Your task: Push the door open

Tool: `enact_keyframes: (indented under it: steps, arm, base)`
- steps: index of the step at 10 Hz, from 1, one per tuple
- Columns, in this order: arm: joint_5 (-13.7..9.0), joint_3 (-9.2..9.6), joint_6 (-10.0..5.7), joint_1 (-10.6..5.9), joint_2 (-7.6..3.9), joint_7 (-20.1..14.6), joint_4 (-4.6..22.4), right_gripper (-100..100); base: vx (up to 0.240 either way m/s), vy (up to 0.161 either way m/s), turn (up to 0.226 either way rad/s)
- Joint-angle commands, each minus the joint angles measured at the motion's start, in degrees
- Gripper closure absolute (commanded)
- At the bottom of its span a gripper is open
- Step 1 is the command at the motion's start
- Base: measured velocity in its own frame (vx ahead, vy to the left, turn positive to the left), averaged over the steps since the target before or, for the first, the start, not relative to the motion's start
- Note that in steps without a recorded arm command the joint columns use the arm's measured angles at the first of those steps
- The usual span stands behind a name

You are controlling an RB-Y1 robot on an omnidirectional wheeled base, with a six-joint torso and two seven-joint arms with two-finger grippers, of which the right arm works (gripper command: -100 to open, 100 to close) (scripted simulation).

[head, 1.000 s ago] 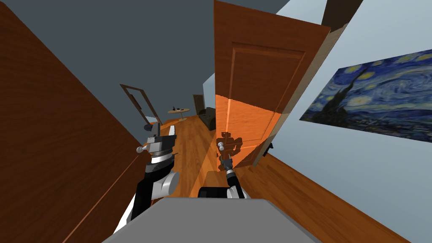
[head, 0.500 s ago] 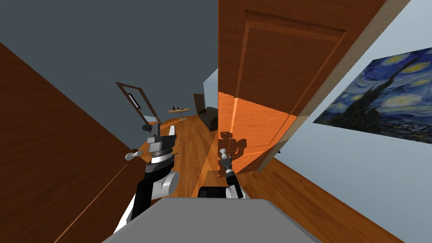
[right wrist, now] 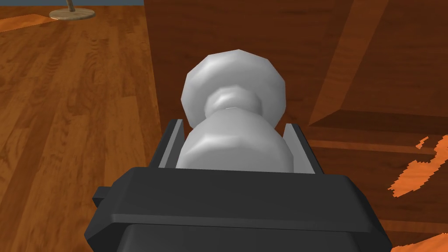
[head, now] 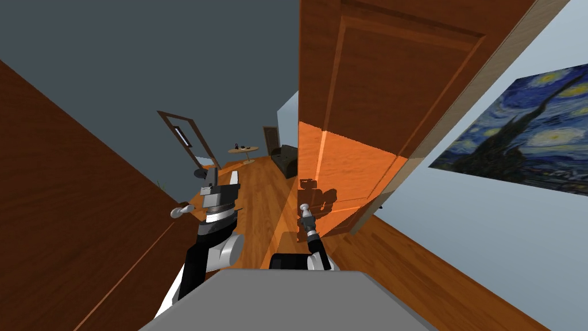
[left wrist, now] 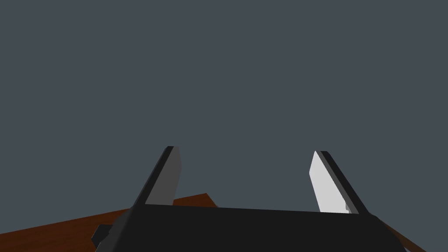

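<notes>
**A:** What has the right hand (right wrist: 234, 125) got?

**B:** Its two fingers (right wrist: 173, 144) are clamped on the sides of the grey door knob (right wrist: 234, 109). The bulb of the knob sits between them, and its round base plate is just past the fingertips.

**A:** And the door?

**B:** The brown panelled door (right wrist: 262, 39) is right behind the knob. In the head view it rises above the right hand (head: 304, 211), standing ajar, with its free edge on the hand's left. Its lower part is lit bright orange.

**A:** What about the other arm?

**B:** The left hand (head: 223, 179) is raised on the far side of the gap. Its fingers (left wrist: 326, 183) are spread wide with nothing between them. Just beside that arm a second grey knob (head: 181, 211) sticks out of a brown door leaf (head: 74, 218).

**A:** What's farther off?

**B:** The wooden floor (head: 258, 189) runs on through the opening beyond both hands. Down there are a small round table (head: 243, 151) and a dark armchair (head: 283, 160). A blue swirling painting (head: 517, 143) hangs on the pale wall, off to the right hand's right.
</notes>
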Motion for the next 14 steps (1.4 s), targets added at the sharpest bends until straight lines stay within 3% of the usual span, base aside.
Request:
enact_keyframes:
  steps: [1, 4, 8, 12, 14]
  arm:
    - [0.0, -0.11, -0.23, -0.06, -0.04, 0.0, -0.1, 100]
    - [-0.4, -0.88, -0.09, -0.03, -0.68, 0.2, 0.2, 100]
    - [-1.5, -3.29, -0.48, -0.33, -1.81, 0.8, 0.5, 100]
    - [-2.2, -4.85, -0.73, -0.52, -2.22, 1.2, 0.7, 100]
    - [-3.0, -6.55, -1.01, -0.73, -2.44, 1.6, 0.9, 100]
  base:
    - [-0.009, -0.003, 0.001]
    - [0.092, 0.041, -0.017]
    - [0.178, 0.071, -0.036]
    - [0.144, 0.066, -0.046]
    - [0.103, 0.064, -0.055]
